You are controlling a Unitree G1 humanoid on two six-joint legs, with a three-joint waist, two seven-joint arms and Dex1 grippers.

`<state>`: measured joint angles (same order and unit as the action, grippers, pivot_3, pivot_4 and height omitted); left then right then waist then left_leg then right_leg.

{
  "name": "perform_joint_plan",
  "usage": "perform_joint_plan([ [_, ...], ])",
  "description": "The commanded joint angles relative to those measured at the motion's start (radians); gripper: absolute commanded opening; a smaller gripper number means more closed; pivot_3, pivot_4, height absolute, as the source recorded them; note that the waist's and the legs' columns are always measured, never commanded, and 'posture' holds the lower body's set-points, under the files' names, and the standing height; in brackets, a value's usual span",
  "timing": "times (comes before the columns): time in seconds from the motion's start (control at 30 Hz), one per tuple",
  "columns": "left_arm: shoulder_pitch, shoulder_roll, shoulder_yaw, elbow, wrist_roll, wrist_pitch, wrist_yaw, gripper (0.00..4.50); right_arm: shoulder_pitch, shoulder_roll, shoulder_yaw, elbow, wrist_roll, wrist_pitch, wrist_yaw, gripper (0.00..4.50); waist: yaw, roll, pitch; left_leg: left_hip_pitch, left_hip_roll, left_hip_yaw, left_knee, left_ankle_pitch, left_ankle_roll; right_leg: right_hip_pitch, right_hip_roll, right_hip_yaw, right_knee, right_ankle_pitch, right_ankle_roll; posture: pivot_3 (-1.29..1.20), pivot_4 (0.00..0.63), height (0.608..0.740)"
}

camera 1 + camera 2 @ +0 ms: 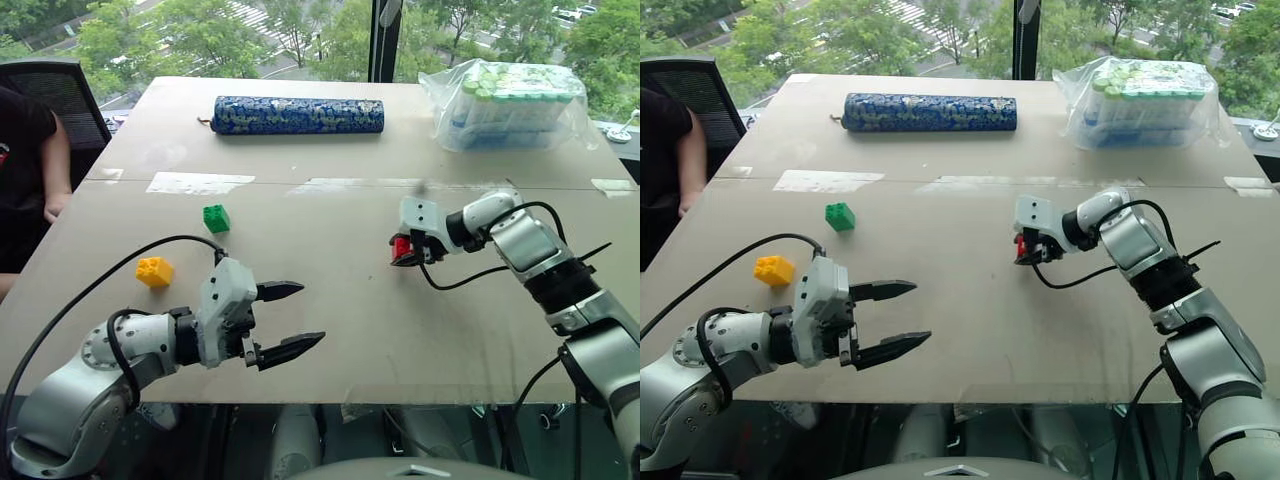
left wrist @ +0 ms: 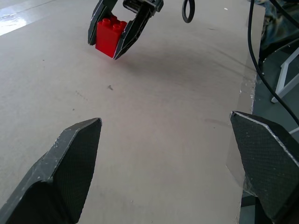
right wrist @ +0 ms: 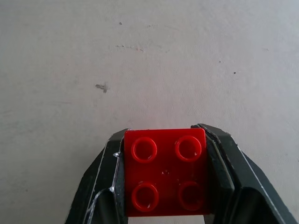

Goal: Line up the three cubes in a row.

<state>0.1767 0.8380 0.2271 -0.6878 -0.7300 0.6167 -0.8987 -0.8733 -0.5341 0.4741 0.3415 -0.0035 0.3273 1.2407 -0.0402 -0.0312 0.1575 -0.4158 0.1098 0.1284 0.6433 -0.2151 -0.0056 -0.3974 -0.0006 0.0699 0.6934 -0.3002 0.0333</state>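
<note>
Three studded cubes are counted: one red cube (image 1: 401,248) clamped between the fingers of the right gripper (image 1: 405,257), and one green cube (image 1: 216,218) and one yellow-orange cube (image 1: 154,271) lying well apart from it, nearer the wide-spread left gripper (image 1: 290,320). One long blue patterned cylinder (image 1: 297,115) and one clear bag of bottles (image 1: 512,105) are seen beyond both grippers. Two grippers are counted in all.

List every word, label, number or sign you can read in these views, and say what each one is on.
None can be read.
Blue patterned cylinder: a print, no legible words.
Plastic bag of green-capped tubes: any labels too small to read.
Red cube in the right gripper: plain studs, no lettering legible.
Green cube and yellow cube: no marking visible.
</note>
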Motion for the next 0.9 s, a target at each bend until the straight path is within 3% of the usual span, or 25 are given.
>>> perform_joint_plan([
  [0.03,0.016,-0.002,0.029,-0.034,-0.004,-0.030,-0.004,4.50,-0.042,0.017,-0.008,0.046,-0.018,-0.038,0.021,1.38,0.000,0.000,0.000,0.000,0.000,0.000,0.000,0.000,0.000,0.000,0.000,0.000,0.000,0.000,0.000,0.00,0.150,0.740],
  [0.43,0.043,0.003,0.039,-0.022,0.001,-0.054,-0.005,4.50,-0.069,0.070,-0.019,0.174,-0.060,-0.106,0.050,1.38,-0.002,0.000,0.000,0.000,0.000,0.000,0.000,0.000,0.000,0.000,0.000,0.000,0.000,0.000,0.000,0.00,0.150,0.740],
  [0.47,0.045,0.002,0.040,-0.021,0.002,-0.056,-0.005,4.50,-0.072,0.073,-0.020,0.184,-0.061,-0.113,0.053,2.18,-0.002,0.000,0.000,0.000,0.000,0.000,0.000,0.000,0.000,0.000,0.000,0.000,0.000,0.000,0.000,0.00,0.150,0.740],
  [0.5,0.048,0.002,0.040,-0.020,0.002,-0.058,-0.006,4.50,-0.074,0.075,-0.021,0.191,-0.062,-0.119,0.056,2.40,-0.003,0.000,0.000,0.001,0.000,0.000,0.000,0.000,0.000,0.000,0.000,0.000,0.000,0.000,0.000,0.00,0.150,0.740],
  [0.67,0.060,-0.001,0.048,-0.013,0.005,-0.065,-0.002,4.50,-0.071,0.076,-0.037,0.191,-0.059,-0.134,0.057,4.40,-0.001,0.000,0.000,0.000,0.000,0.000,0.000,0.000,0.000,0.000,0.000,0.000,0.000,0.000,0.000,0.00,0.150,0.740],
  [0.8,0.061,-0.032,0.066,0.009,-0.014,-0.046,0.047,4.50,-0.040,0.068,-0.086,0.121,-0.010,-0.121,0.057,4.40,-0.001,0.000,0.000,0.000,0.000,0.000,-0.001,0.000,0.000,0.000,0.000,0.000,0.000,0.000,0.000,0.00,0.150,0.740],
  [0.9,0.023,-0.107,0.098,0.081,0.052,-0.042,0.207,4.50,0.046,0.046,-0.193,-0.074,0.105,-0.086,0.046,4.40,0.004,0.000,0.000,0.000,0.000,0.000,-0.001,0.000,0.000,0.000,0.000,0.000,0.000,0.000,0.000,0.00,0.150,0.740],
])
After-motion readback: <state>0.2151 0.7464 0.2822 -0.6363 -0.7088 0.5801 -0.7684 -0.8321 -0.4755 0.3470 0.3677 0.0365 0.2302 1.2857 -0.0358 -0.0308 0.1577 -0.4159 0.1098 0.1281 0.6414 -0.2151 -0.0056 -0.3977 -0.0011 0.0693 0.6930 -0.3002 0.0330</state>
